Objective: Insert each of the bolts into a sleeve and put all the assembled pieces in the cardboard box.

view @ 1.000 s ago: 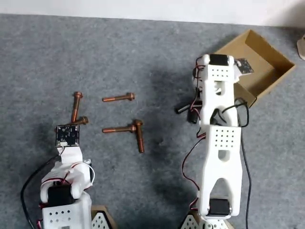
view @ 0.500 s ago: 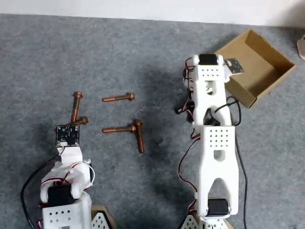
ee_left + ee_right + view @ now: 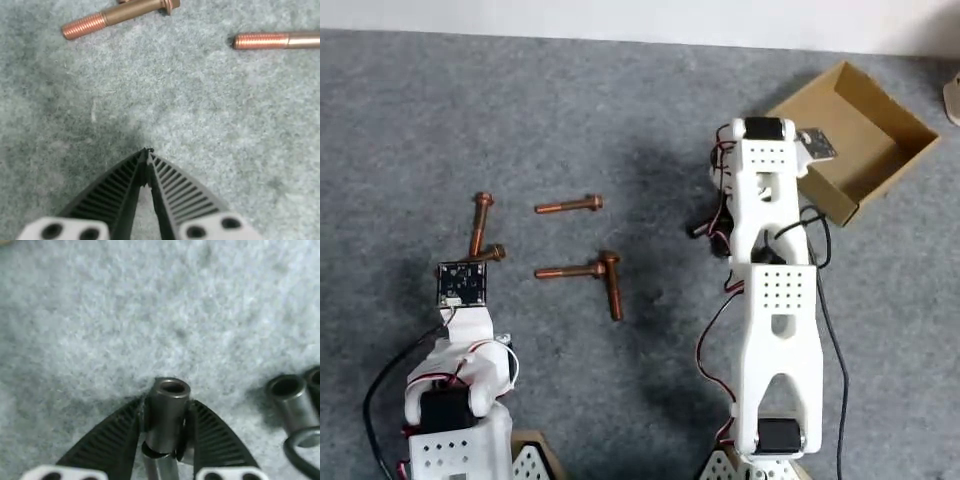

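Compared with a second ago, the right arm (image 3: 765,200) has dipped by the near corner of the cardboard box (image 3: 825,195) and closed its jaws on a sleeve; the left arm has not shifted. The move suggests that a sleeve is being picked up for insertion, with no assembled piece visible in the box. That dark sleeve (image 3: 166,412) sits gripped between the two jaws of the right end effector (image 3: 167,407), its open bore facing up toward the wrist, just above the table. Four more sleeves (image 3: 292,402) rest on the table near it. Well apart, the copper bolts (image 3: 568,205) lie in a loose group ahead of the left arm. Left end effector (image 3: 146,155): jaws closed tip to tip, empty, near two bolts (image 3: 117,15).
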`<state>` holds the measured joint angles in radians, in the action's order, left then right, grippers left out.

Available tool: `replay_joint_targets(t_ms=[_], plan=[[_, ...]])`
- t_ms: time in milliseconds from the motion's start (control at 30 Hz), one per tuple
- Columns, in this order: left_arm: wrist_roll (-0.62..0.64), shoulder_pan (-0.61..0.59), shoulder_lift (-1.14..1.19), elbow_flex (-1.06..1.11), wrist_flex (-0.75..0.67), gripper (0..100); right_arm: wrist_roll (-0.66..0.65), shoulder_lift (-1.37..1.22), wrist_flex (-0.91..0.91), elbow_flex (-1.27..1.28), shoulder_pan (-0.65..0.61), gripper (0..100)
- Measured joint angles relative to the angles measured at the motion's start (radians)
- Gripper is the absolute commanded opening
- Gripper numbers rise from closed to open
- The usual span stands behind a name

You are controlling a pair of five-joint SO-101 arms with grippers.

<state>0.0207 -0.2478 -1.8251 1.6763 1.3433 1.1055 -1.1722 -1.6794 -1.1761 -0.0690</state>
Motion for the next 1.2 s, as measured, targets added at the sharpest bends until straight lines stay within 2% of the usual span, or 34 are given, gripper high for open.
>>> replay_joint_targets(t_ms=[333, 567, 1200], plan=[[0.000, 0.000, 0.000, 0.000, -0.029, 1, -0.002, -0.003, 0.000, 0.000, 0.000, 8.7], [0.000, 0.068, 0.002, -0.003, -0.029, 1, -0.002, -0.003, 0.000, 0.000, 0.000, 8.7], [0.000, 0.074, 0.003, -0.008, -0.029, 1, -0.002, -0.003, 0.000, 0.000, 0.000, 8.7]])
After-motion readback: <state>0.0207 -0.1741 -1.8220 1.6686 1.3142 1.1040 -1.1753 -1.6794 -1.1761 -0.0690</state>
